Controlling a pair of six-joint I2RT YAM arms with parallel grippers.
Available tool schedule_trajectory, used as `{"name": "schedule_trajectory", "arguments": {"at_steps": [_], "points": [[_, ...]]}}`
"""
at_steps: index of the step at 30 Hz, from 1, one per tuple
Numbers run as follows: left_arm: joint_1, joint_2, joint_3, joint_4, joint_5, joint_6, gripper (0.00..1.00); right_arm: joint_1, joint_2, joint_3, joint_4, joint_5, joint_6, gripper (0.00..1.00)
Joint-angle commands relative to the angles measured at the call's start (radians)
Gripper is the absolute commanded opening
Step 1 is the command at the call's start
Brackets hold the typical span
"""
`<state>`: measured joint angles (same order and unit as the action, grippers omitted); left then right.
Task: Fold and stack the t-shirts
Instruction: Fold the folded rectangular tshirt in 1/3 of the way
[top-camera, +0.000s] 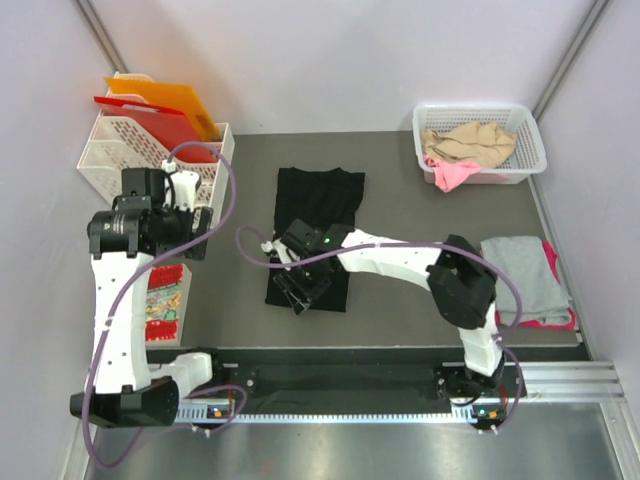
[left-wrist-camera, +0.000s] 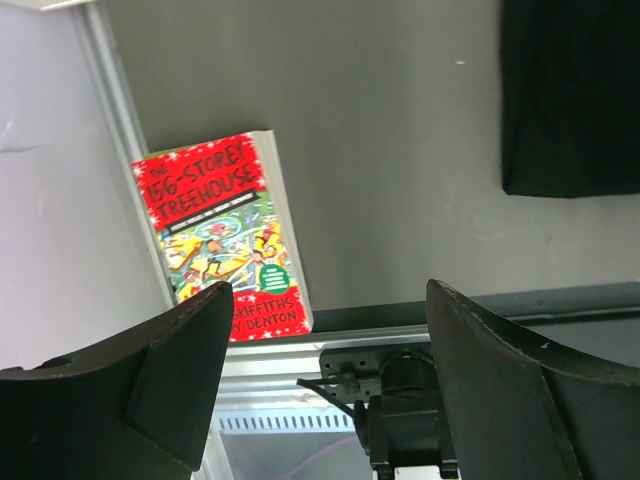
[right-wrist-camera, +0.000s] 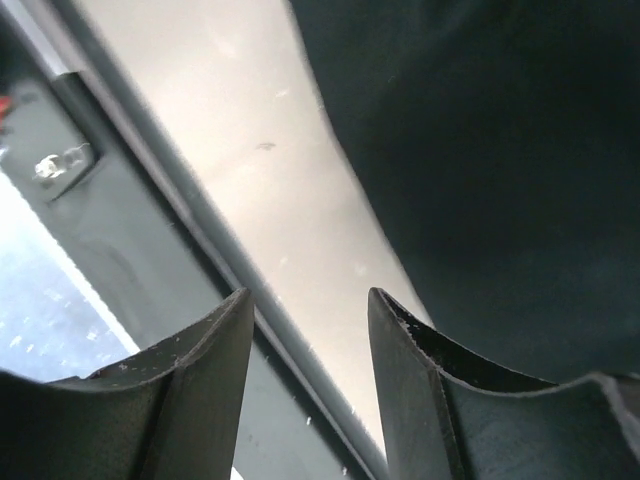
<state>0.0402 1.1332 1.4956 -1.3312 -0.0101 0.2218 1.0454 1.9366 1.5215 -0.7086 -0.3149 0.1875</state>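
The black t-shirt lies folded into a long strip in the middle of the table; it also shows in the left wrist view and the right wrist view. My right gripper is half open and empty, low over the shirt's near left corner. My left gripper is open and empty, raised at the left. A folded grey shirt lies on a magenta-pink one at the right. Beige and pink shirts sit in the basket.
A white basket stands at the back right. A white file rack with red and orange folders stands at the back left. A red patterned book lies at the left edge. A black rail runs along the near edge.
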Motion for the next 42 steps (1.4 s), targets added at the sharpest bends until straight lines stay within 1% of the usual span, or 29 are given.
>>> {"name": "schedule_trajectory", "arguments": {"at_steps": [1,2,4,5,6,7,8,10,15,21,22,23,25,28,29,31,35,37,42], "points": [[0.004,-0.059,-0.005,-0.002,0.104,0.047,0.82,-0.042,0.087,0.136,0.015,-0.004,0.001,0.49],[0.004,-0.067,-0.002,-0.005,0.117,0.057,0.83,-0.073,0.122,0.181,0.014,-0.019,0.003,0.49],[0.004,-0.085,0.0,-0.008,0.125,0.085,0.82,-0.103,0.146,0.216,0.021,-0.077,0.029,0.49],[0.004,-0.093,0.0,-0.01,0.13,0.093,0.83,-0.138,0.165,0.224,0.03,-0.102,0.042,0.49],[0.003,-0.101,0.0,-0.017,0.13,0.105,0.83,-0.153,0.173,0.22,0.064,-0.133,0.074,0.49],[0.004,-0.105,-0.001,-0.02,0.13,0.113,0.83,-0.166,0.177,0.206,0.093,-0.209,0.09,0.49],[0.004,-0.11,-0.008,-0.023,0.133,0.12,0.83,-0.183,0.192,0.169,0.125,-0.249,0.105,0.49],[0.003,-0.119,-0.014,-0.031,0.13,0.137,0.83,-0.185,0.215,0.149,0.162,-0.323,0.124,0.49],[0.004,-0.13,-0.035,-0.029,0.113,0.159,0.83,-0.189,0.285,0.124,0.138,-0.388,0.084,0.5],[0.004,-0.118,-0.063,-0.069,0.188,0.204,0.83,-0.211,0.383,0.199,0.136,-0.49,0.05,0.5],[0.004,-0.113,-0.066,-0.074,0.209,0.212,0.83,-0.219,0.393,0.206,0.153,-0.548,0.061,0.5],[0.004,-0.113,-0.075,-0.077,0.223,0.226,0.83,-0.229,0.401,0.215,0.202,-0.579,0.078,0.49],[0.004,-0.113,-0.087,-0.066,0.252,0.258,0.83,-0.235,0.4,0.223,0.241,-0.653,0.112,0.5],[0.003,-0.101,-0.109,-0.034,0.337,0.287,0.84,-0.246,0.387,0.246,0.293,-0.716,0.154,0.51],[0.003,-0.095,-0.119,-0.028,0.387,0.295,0.84,-0.254,0.384,0.255,0.325,-0.734,0.17,0.52],[0.0,-0.073,-0.138,0.004,0.423,0.317,0.85,-0.263,0.375,0.253,0.385,-0.782,0.231,0.52],[-0.011,-0.05,-0.205,0.052,0.423,0.332,0.85,-0.301,0.364,0.252,0.536,-0.814,0.317,0.53],[-0.011,-0.059,-0.218,0.067,0.417,0.33,0.86,-0.317,0.369,0.249,0.552,-0.784,0.325,0.54],[-0.011,-0.093,-0.206,0.056,0.383,0.329,0.87,-0.349,0.493,0.264,0.662,-0.813,0.383,0.53]]}}
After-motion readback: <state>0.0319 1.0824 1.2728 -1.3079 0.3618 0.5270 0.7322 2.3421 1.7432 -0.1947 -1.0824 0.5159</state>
